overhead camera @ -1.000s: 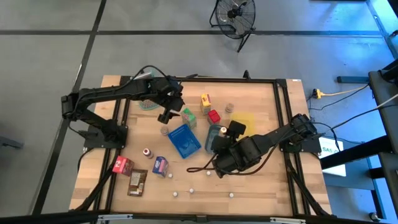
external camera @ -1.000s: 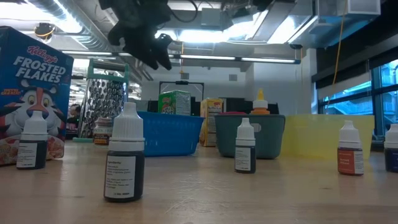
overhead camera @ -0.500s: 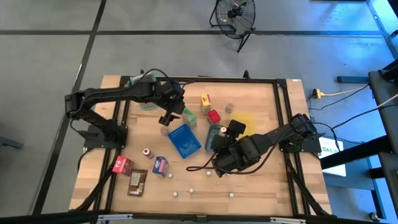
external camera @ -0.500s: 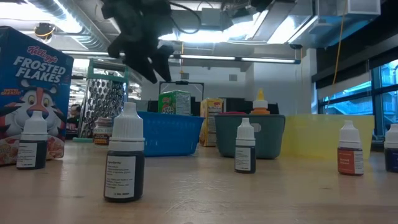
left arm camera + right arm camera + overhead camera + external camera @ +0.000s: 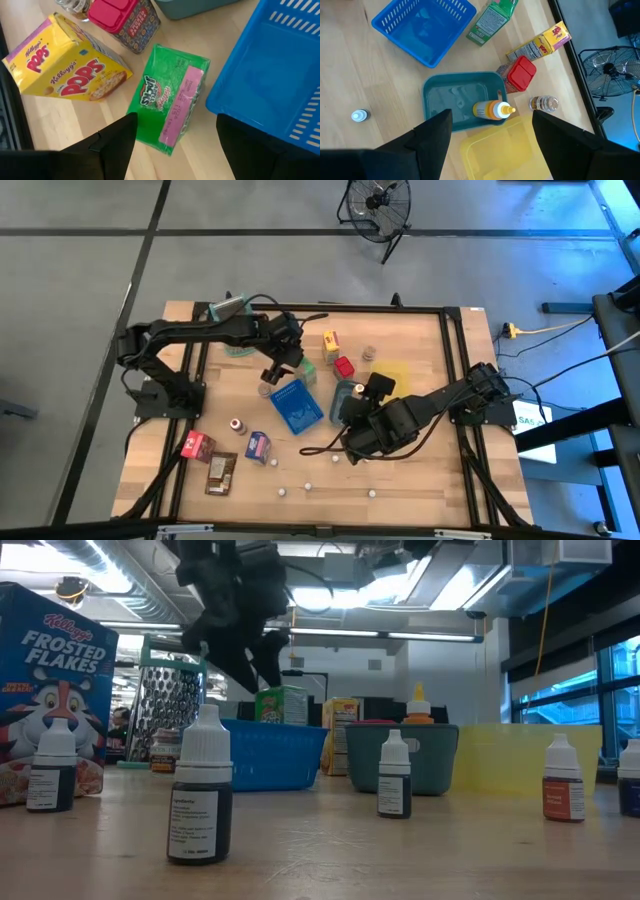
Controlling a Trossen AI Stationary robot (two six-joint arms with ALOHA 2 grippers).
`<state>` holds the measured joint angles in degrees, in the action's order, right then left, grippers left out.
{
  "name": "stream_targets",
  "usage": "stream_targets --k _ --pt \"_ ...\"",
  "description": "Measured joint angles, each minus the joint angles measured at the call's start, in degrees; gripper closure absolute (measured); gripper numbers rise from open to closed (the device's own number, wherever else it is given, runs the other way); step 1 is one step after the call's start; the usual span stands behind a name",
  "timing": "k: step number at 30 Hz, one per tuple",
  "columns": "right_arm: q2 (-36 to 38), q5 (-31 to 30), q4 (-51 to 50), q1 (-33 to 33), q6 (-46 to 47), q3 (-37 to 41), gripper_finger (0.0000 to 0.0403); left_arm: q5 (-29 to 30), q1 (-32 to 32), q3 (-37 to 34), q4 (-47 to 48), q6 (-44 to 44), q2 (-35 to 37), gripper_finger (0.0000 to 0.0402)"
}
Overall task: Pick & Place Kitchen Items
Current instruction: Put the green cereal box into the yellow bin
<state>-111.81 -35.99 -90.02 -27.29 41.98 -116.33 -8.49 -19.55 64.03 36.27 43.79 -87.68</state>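
A green cereal box (image 5: 170, 102) stands upright on the table between a yellow Pops box (image 5: 65, 65), a red box (image 5: 129, 19) and a blue basket (image 5: 280, 85). My left gripper (image 5: 175, 145) is open and hovers above the green box (image 5: 303, 371), one finger to each side of it, touching nothing. It also shows in the low view (image 5: 250, 650), well above the table. My right gripper (image 5: 490, 145) is open and empty near the middle of the table (image 5: 348, 430). It looks down on a teal tray (image 5: 457, 105) that holds an orange-capped bottle (image 5: 492, 110).
A yellow tray (image 5: 392, 377) lies beside the teal tray (image 5: 345, 394). A Frosted Flakes box (image 5: 258, 445), a red packet (image 5: 197, 446), a brown packet (image 5: 221, 472), small bottles (image 5: 237, 425) and white round pieces (image 5: 308, 485) lie toward the near edge. A glass jar (image 5: 369, 353) stands toward the far edge.
My left gripper has gone down above the green box. It has stayed open. My right arm has kept still.
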Motion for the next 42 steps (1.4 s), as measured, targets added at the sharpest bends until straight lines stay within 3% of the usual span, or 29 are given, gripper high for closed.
stream_targets --k 42 --pt "0.00 -0.44 0.04 -0.02 0.22 0.00 0.0126 1.43 -0.15 -0.05 -2.80 0.00 -1.80 0.0132"
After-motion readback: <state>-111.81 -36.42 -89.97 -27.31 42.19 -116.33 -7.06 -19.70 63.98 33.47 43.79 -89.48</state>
